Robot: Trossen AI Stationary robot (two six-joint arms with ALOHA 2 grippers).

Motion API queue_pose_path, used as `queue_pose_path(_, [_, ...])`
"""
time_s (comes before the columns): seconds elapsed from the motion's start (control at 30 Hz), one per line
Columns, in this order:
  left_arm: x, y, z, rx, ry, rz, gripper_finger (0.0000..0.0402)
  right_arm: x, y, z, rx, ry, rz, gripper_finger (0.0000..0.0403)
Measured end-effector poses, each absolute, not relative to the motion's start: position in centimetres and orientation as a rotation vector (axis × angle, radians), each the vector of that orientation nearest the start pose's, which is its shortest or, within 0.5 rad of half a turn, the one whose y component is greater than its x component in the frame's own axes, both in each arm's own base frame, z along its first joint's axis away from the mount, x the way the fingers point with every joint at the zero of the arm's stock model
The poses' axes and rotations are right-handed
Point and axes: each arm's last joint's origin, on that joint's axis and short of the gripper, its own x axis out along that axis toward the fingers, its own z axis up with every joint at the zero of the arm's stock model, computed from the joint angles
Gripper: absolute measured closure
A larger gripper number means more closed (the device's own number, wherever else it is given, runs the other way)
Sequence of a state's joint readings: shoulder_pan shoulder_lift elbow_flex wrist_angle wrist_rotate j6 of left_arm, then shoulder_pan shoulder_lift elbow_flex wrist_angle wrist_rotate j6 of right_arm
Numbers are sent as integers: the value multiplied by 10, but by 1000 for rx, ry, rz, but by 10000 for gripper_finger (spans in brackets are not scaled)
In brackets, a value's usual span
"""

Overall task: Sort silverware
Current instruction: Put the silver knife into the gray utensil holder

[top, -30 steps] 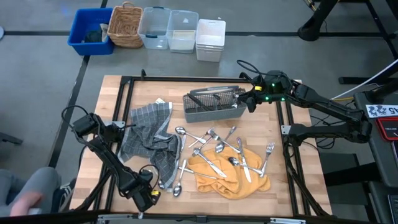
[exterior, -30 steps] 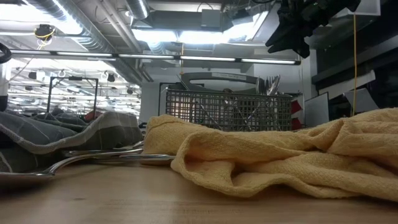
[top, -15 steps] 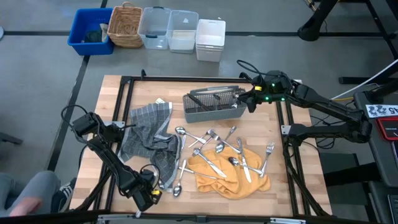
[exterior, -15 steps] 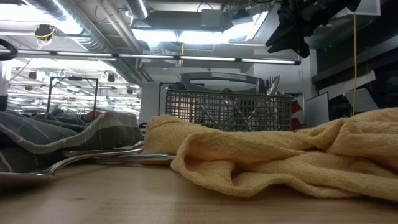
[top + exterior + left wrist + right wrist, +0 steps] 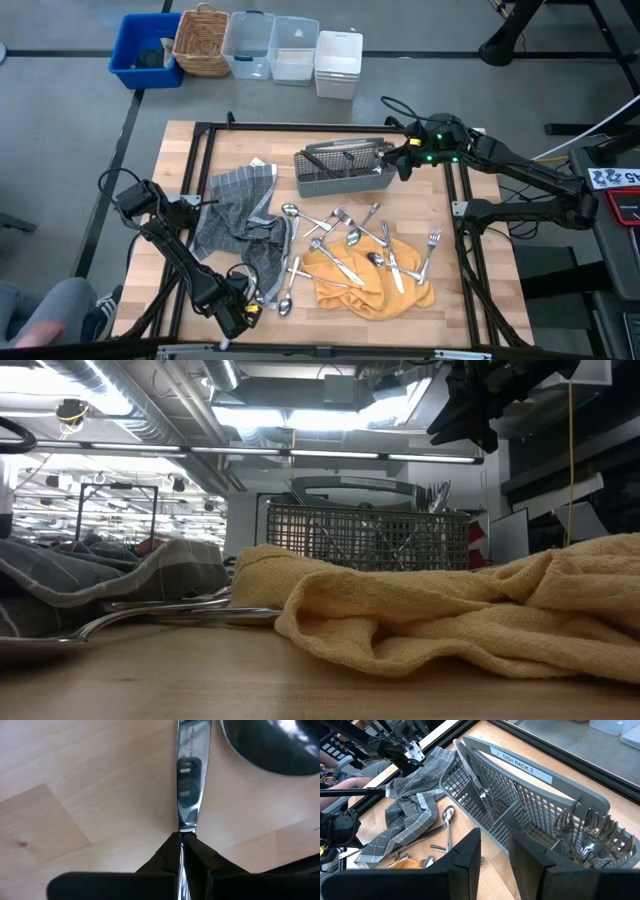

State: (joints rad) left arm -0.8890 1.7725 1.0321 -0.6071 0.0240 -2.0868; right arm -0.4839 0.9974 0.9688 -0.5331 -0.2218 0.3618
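Note:
Silverware [image 5: 350,235] lies scattered on the wooden table, partly on a yellow cloth [image 5: 365,280], beside a grey checked cloth [image 5: 240,215]. More forks stand in the grey mesh caddy [image 5: 345,170]. At the near left, my left gripper [image 5: 243,306] points down and is shut on a knife [image 5: 192,780] that lies flat on the wood, next to a spoon's bowl [image 5: 272,745]. Above the caddy's right end my right gripper [image 5: 492,852] hangs open, holding nothing. My left gripper pinches the knife at its narrow neck [image 5: 186,826], between blade and handle, between its two fingertips. The fingers come from above, pointing steeply down. The blade runs away from them, flat on the table.
Behind the table's far edge stand a blue bin [image 5: 145,50], a wicker basket [image 5: 203,40] and clear and white tubs [image 5: 295,50]. A black frame [image 5: 200,180] runs round the tabletop. A person's knee [image 5: 50,310] shows at the near left.

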Motion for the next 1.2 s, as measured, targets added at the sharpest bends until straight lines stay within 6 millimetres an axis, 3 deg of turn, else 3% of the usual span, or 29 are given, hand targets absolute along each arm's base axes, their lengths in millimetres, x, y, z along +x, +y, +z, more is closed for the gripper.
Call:
queue_pose_path(0.53, [203, -254, 150, -1167, 1427, 617, 302, 184, -90, 327, 546, 479, -350, 302])
queue_pose_path(1.2, [201, -251, 145, -1096, 1365, 661, 313, 184, -89, 327, 553, 482, -323, 302])
